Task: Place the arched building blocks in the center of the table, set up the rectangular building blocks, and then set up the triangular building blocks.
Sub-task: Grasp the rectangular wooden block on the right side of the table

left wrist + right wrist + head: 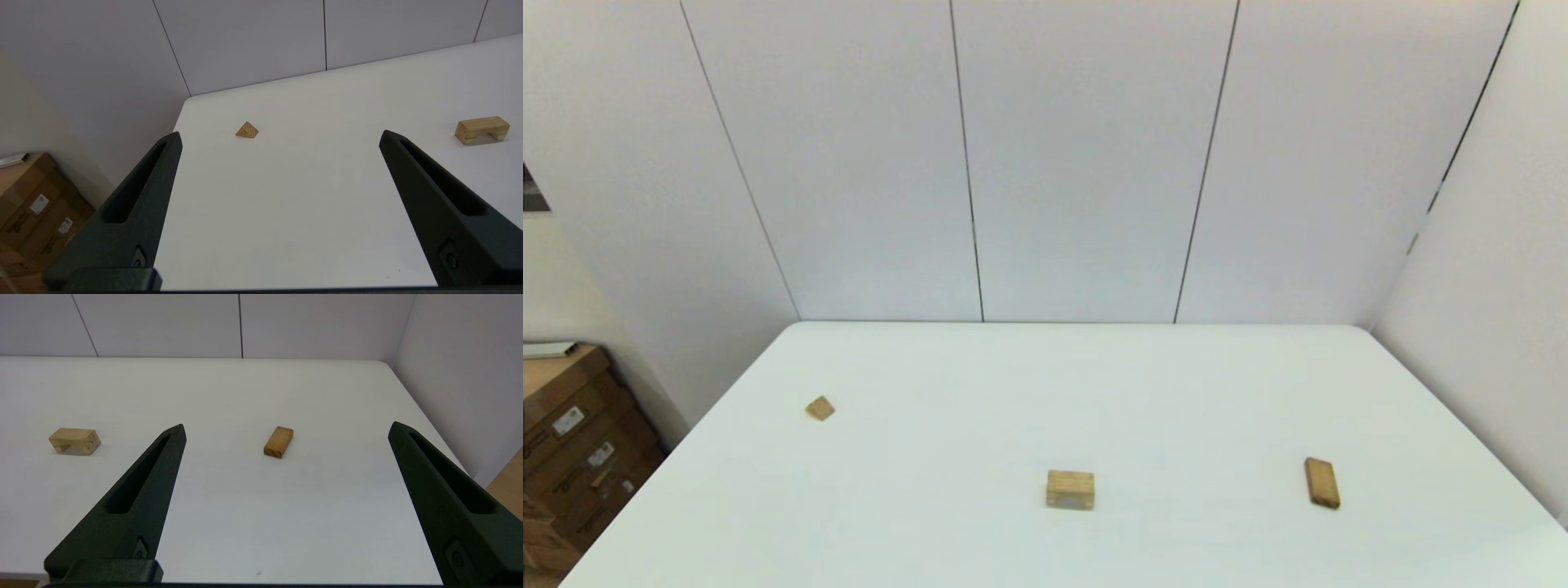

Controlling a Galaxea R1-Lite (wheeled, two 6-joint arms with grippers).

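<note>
Three blocks sit well apart on the plain white table (pixel 1176 384). The pale, chunky arched wooden block (pixel 1070 489) rests notch-down near the middle front. The flat orange-brown rectangular slab (pixel 1321 482) lies to the right, and the small tan triangular wedge (pixel 820 407) sits far left. The left gripper (pixel 280 136) and the right gripper (pixel 286 428) both hang spread wide, holding nothing, back from the table's near edge.

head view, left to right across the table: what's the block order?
triangular block → arched block → rectangular block, all lying apart on the white table.
</note>
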